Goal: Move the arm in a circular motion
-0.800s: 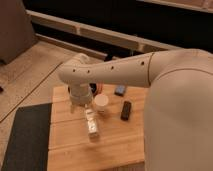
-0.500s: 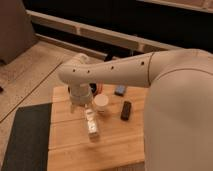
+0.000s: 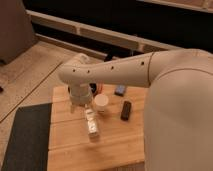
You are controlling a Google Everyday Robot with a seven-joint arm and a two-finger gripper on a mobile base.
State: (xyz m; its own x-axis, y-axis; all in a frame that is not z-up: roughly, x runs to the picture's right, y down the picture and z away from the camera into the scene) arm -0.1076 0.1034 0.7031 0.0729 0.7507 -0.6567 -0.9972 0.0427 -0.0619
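The arm fills the right half of the camera view; its thick cream body bulks at 3 to 5 o'clock, and one long tubular segment, dotted with small dark holes, runs from there toward 9 o'clock. That long axis lies nearly level, tilting slightly down to the left. At its left end the arm bends and a short wrist segment drops toward 6 o'clock. The gripper hangs at the foot of that wrist, low over the upper-left part of the wooden counter; it is mostly hidden by the wrist above it, so whether it is open or closed cannot be told, and nothing is visibly held.

The relation that counts for a circular sweep is what lies around the gripper. A white cup stands just beside it at 3 o'clock; a pale oblong object lies near it at 5 o'clock, its length running toward 6; a black block and a small dark item sit further off toward 2 to 3 o'clock. A dark mat lies off the counter's edge at 8 o'clock. Judging from this, the free side is 9 to 12 o'clock; a circle traced at the present height risks brushing the cup first.
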